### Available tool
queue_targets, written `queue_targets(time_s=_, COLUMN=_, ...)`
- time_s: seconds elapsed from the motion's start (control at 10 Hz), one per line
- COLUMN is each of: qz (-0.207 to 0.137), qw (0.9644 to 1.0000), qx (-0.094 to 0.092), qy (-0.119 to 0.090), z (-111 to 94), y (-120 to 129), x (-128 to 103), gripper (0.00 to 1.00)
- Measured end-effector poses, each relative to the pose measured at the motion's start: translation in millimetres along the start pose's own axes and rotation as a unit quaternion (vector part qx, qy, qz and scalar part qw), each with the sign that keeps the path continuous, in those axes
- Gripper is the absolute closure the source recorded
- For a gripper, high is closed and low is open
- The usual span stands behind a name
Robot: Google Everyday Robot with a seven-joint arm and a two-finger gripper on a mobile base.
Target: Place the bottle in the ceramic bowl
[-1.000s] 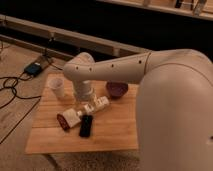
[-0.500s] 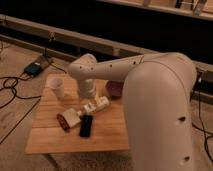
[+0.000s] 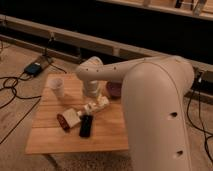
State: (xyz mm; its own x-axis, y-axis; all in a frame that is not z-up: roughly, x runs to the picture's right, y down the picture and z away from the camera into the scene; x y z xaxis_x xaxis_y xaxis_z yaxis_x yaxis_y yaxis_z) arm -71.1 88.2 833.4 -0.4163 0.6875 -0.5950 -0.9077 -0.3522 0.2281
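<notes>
The bottle (image 3: 98,105), small and white, lies on its side near the middle of the wooden table (image 3: 50,140). The ceramic bowl (image 3: 115,90), dark reddish-brown, sits just behind and to the right of it, partly hidden by my arm. My gripper (image 3: 92,94) points down at the end of the white arm, directly behind the bottle and left of the bowl. Nothing appears to be lifted off the table.
A white cup (image 3: 57,86) stands at the table's far left. In front of the bottle lie a white block (image 3: 73,116) against a dark red can (image 3: 63,121) and a black flat object (image 3: 86,126). Cables and a power box (image 3: 34,68) lie on the floor to the left.
My arm has swung a little to the right and fills less of the view. The bottle, the bowl and the other table items have stayed where they were.
</notes>
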Motion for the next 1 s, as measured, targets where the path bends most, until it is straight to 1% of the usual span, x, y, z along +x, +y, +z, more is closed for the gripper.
queue_targets(time_s=0.1, qz=0.012, qw=0.9999, qx=-0.004, qy=-0.002, z=-0.7, y=0.3, x=-2.3, gripper=0.35)
queue_targets(time_s=0.7, qz=0.012, qw=0.9999, qx=-0.005, qy=-0.001, z=0.1, y=2.5, x=-0.5, gripper=0.35)
queue_targets(time_s=0.8, qz=0.011, qw=0.9999, qx=-0.010, qy=-0.001, z=4.1, y=4.0, x=-0.6, gripper=0.35)
queue_targets(time_s=1.0, qz=-0.015, qw=0.9994, qx=-0.030, qy=-0.003, z=19.2, y=11.4, x=-3.0, gripper=0.35)
